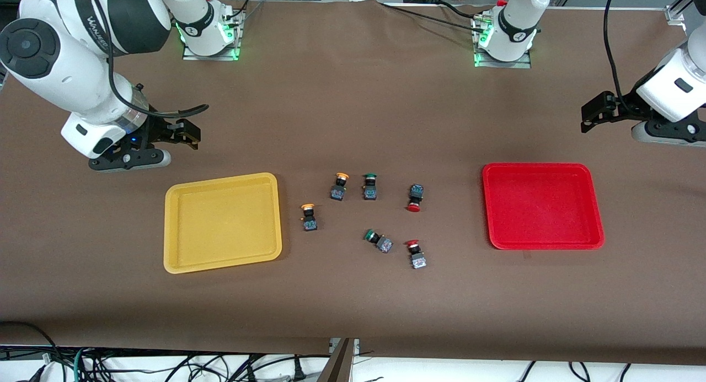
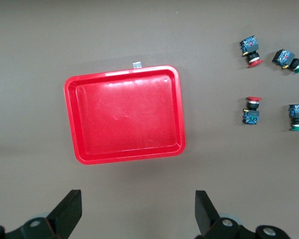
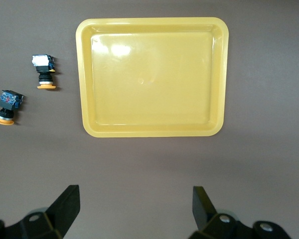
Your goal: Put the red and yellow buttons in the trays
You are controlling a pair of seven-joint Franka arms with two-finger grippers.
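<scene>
Two yellow-capped buttons (image 1: 340, 186) (image 1: 309, 216) lie on the table beside the empty yellow tray (image 1: 223, 222). Two red-capped buttons (image 1: 415, 198) (image 1: 416, 253) lie between them and the empty red tray (image 1: 542, 205). My right gripper (image 1: 187, 134) hangs open and empty over bare table beside the yellow tray (image 3: 152, 77); its view shows both yellow buttons (image 3: 44, 70) (image 3: 7, 105). My left gripper (image 1: 593, 114) hangs open and empty over bare table beside the red tray (image 2: 124, 114); its view shows both red buttons (image 2: 251, 50) (image 2: 251, 109).
Two green-capped switches (image 1: 370, 186) (image 1: 378, 240) lie among the buttons, one beside the farther yellow button, one beside the nearer red button. The brown table cloth ends at the front edge (image 1: 353, 346).
</scene>
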